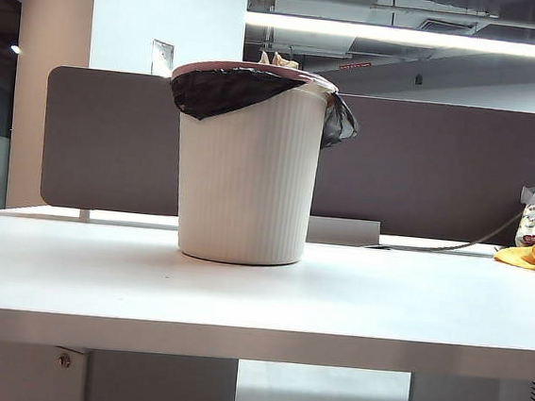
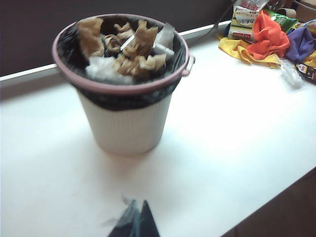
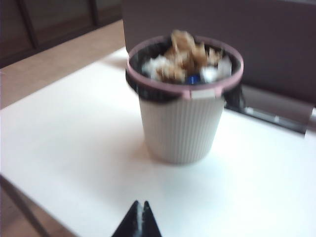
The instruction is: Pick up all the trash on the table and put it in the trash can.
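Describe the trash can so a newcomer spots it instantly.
On the white table, before the grey divider panel, stands the trash can. It is white and ribbed, with a pinkish rim, a black liner and tan paper wads inside; the colourful clutter lies apart.

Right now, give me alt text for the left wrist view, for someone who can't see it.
A white ribbed trash can with a pink rim and black liner stands on the white table, heaped with crumpled tan-brown paper. The left gripper, jaws shut and empty, is apart from it in the foreground. Colourful cloths and packets lie at the table's far end.
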{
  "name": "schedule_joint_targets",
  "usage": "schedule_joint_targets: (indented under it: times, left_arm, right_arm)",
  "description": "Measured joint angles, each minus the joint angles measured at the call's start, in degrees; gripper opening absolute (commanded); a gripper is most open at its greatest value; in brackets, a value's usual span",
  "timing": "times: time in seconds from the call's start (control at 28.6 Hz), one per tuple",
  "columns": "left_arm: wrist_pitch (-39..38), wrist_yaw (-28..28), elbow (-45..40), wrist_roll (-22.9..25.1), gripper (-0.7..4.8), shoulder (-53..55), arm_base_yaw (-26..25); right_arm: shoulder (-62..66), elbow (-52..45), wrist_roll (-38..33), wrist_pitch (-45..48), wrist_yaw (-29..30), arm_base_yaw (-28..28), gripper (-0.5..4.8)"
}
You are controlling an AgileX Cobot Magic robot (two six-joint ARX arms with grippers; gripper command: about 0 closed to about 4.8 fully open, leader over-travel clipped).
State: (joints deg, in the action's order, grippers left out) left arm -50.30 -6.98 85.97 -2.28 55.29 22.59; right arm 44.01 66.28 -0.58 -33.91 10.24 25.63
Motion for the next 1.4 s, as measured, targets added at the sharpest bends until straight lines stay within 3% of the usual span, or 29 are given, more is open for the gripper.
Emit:
schedule_joint_targets:
  times: [0.35, 0.49, 0.66, 0.8, 0.98, 1.4]
  left_arm:
    - [15.47, 2.08, -31.23, -0.13, -0.05, -32.11, 0.02]
    - [22.91, 2.08, -42.88, -0.13, -0.05, -40.61, 0.04]
    - [30.1, 1.86, -55.82, -1.31, -0.05, -41.31, 0.02]
    - [36.79, 0.79, -64.43, -5.09, -0.05, -40.65, 0.02]
    - [44.11, 0.79, -72.48, -5.53, -0.05, -40.81, 0.02]
    - [48.22, 0.79, -81.02, -7.65, -0.05, -40.83, 0.02]
  right_arm:
    - [-16.06, -23.89, -5.01, 6.47, -0.09, 0.0, -0.05]
    - [-20.85, -34.51, -5.18, 16.85, -0.13, 0.0, -0.05]
    - [-21.57, -44.39, -5.18, 28.52, -0.04, 0.04, -0.05]
    - [-21.05, -49.11, -5.2, 32.06, -0.24, 0.07, -0.05]
    - [-21.07, -52.41, -5.2, 34.75, -3.08, 0.07, -0.05]
    - [-21.03, -60.92, -5.22, 34.49, -5.53, 0.0, -0.05]
